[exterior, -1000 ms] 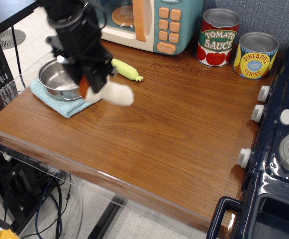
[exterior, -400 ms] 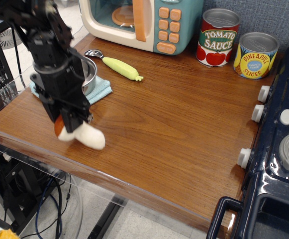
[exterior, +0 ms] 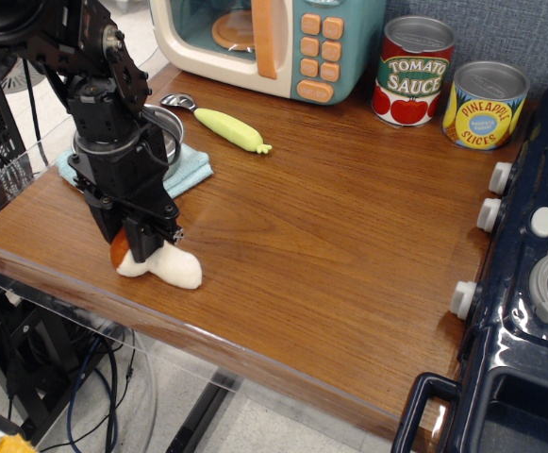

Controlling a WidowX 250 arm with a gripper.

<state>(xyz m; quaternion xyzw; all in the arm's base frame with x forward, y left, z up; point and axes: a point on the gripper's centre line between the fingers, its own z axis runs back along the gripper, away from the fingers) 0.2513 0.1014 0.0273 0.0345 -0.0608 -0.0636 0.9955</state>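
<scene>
At the lower left of the frame, the black hand [exterior: 141, 247] is closed around a white and orange plush toy [exterior: 165, 267], which rests on the brown wooden tabletop [exterior: 330, 226] near its front edge.

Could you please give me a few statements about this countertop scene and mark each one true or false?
1. The gripper is at a white and orange toy near the table's front edge. True.
2. The pot sits on a blue cloth. True.
3. The tomato can lies on its side. False: it stands upright beside the pineapple can.
4. The yellow-handled spoon is inside the pot. False: it lies on the table in front of the microwave.
</scene>
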